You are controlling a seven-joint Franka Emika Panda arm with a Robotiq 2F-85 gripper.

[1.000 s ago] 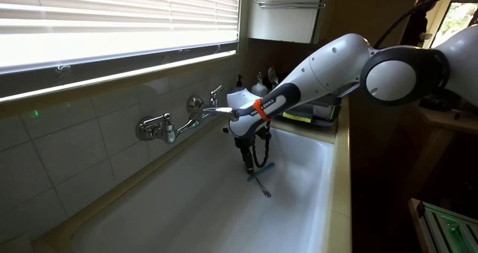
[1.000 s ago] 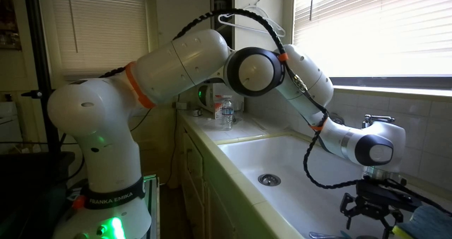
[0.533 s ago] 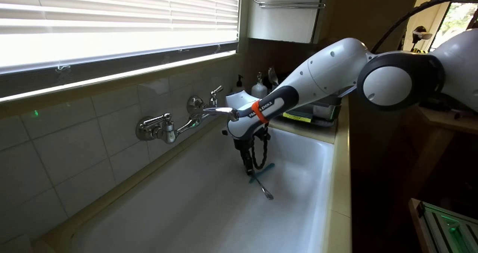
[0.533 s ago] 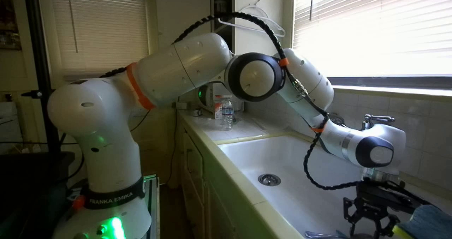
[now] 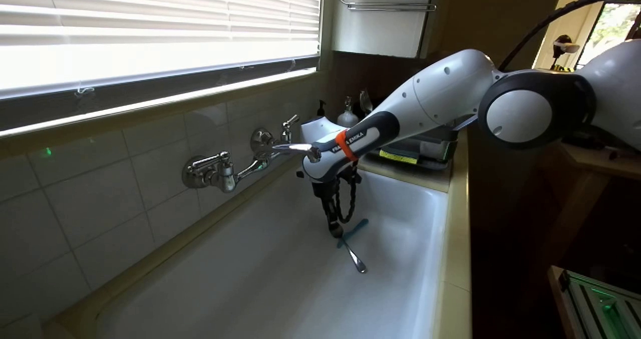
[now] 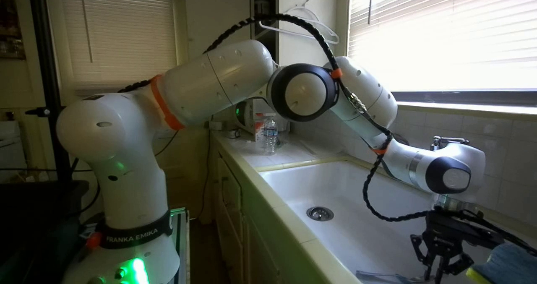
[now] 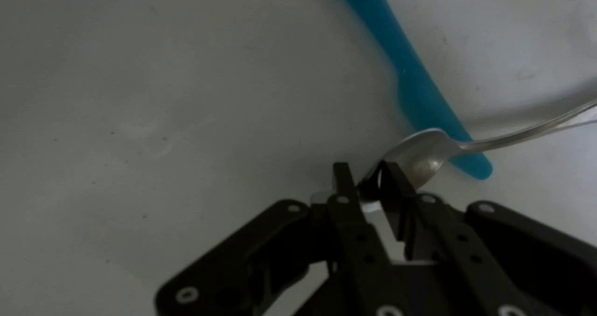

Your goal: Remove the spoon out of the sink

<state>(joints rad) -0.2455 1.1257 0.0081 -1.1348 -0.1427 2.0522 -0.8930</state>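
Jutting away from the end effector (image 7: 367,178), the spoon (image 7: 438,149) is clamped at its bowl's tip by the close-set fingers; just beyond them, a teal-blue utensil (image 7: 410,78) is crossed by the spoon's neck, both being contained by the sink (image 5: 240,289) beneath

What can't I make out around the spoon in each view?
Wrist view: bowl of the spoon, partly behind the gripper; grip uncertain.
Wrist view: end of its handle, beyond the right edge.
Wrist view: one end of the blue utensil, beyond the top edge.
In an exterior view: part of the sink, below the bottom edge.
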